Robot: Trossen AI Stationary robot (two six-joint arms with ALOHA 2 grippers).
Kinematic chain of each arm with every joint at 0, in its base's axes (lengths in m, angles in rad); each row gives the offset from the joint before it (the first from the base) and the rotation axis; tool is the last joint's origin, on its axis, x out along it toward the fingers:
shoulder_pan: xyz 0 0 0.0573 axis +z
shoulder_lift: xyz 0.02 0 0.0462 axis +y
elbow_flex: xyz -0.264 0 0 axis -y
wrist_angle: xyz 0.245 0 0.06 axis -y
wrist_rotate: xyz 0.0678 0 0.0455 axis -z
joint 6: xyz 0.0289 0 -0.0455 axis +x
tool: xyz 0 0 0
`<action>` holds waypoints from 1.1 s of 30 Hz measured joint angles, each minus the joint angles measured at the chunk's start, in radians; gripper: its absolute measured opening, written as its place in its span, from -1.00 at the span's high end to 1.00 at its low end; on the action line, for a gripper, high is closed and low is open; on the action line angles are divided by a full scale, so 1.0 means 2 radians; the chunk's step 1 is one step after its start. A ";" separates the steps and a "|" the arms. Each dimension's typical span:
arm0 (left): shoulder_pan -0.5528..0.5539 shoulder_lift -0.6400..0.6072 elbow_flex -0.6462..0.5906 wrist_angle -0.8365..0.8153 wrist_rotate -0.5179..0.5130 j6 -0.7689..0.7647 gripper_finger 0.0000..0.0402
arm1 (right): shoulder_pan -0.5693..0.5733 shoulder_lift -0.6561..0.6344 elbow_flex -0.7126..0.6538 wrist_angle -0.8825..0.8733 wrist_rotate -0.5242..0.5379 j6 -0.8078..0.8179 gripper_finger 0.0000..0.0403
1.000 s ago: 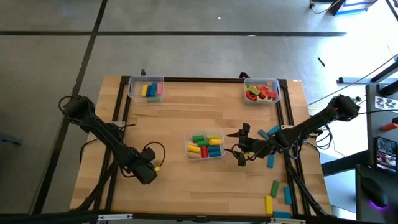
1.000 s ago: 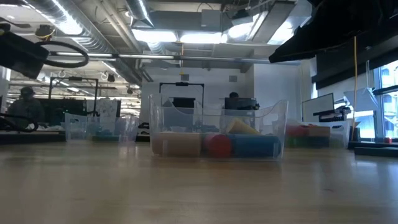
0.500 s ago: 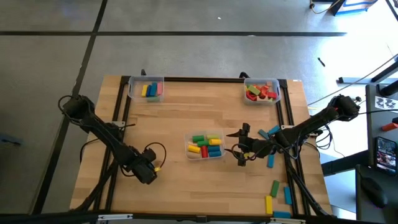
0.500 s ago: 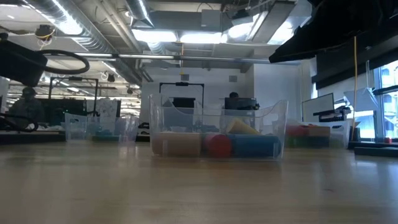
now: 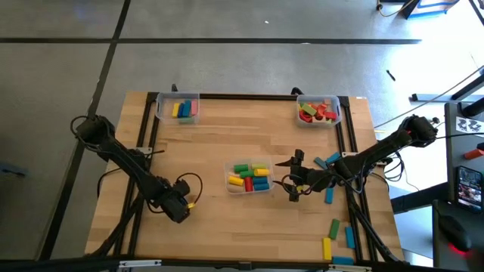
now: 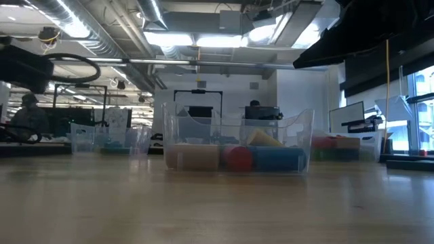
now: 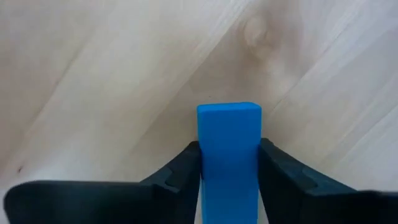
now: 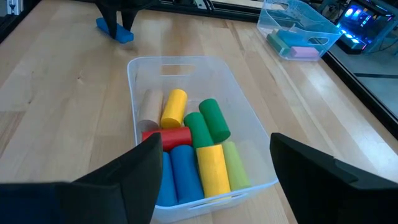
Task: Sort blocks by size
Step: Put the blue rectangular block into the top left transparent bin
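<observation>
A blue block (image 7: 229,149) lies flat on the bare wood near the table's left front, and my left gripper (image 5: 181,207) stands over it, pointing down and shut on it. The right wrist view shows that block (image 8: 118,32) far off under the left gripper (image 8: 118,15). My right gripper (image 5: 295,183) hangs open beside the middle clear bin (image 5: 231,168). Its fingers (image 8: 143,168) frame that bin's short round blocks (image 8: 199,149). Several loose blocks (image 5: 330,195) lie to the table's right. My left gripper pinches the blue block's two long sides (image 7: 203,168) between its two fingers (image 7: 180,171). The fingers come from above, pointing down, and lie across the block. The block's free end (image 7: 229,112) sticks out past the fingers, and the block lies on the table.
Two more clear bins stand at the far edge, one at the left (image 5: 178,108) and one at the right (image 5: 318,110), both with blocks in them. The low view shows the middle bin (image 6: 237,146) head-on. Blue, green and yellow blocks (image 5: 333,227) lie near the right front corner.
My left gripper has sunk slightly toward the table and closed on the blue block, and is still moving.
</observation>
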 joint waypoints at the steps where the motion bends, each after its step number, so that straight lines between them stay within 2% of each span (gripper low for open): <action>1: 0.003 -0.001 0.003 -0.001 -0.001 0.004 0.41 | 0.000 0.000 0.000 0.000 0.000 0.000 -0.41; 8: 0.036 0.002 0.047 -0.050 -0.003 0.057 0.44 | 0.000 0.000 0.000 0.000 0.001 0.000 -0.41; 16: 0.085 0.000 0.105 -0.132 -0.038 0.137 0.61 | 0.000 0.000 0.000 0.000 0.001 0.000 -0.41; 19: 0.099 0.000 0.113 -0.130 -0.036 0.157 0.67 | 0.000 0.000 0.000 0.000 0.001 0.000 -0.41; 23: 0.101 0.000 0.114 -0.129 -0.002 0.152 0.70 | 0.000 0.000 0.000 -0.001 0.001 0.000 -0.41; 27: 0.090 0.000 0.114 -0.130 0.004 0.117 0.60 | 0.000 0.000 0.000 -0.001 0.001 0.000 -0.41; 33: 0.070 0.000 0.114 -0.130 0.003 0.066 0.22 | 0.000 0.000 0.000 -0.002 0.001 0.000 -0.41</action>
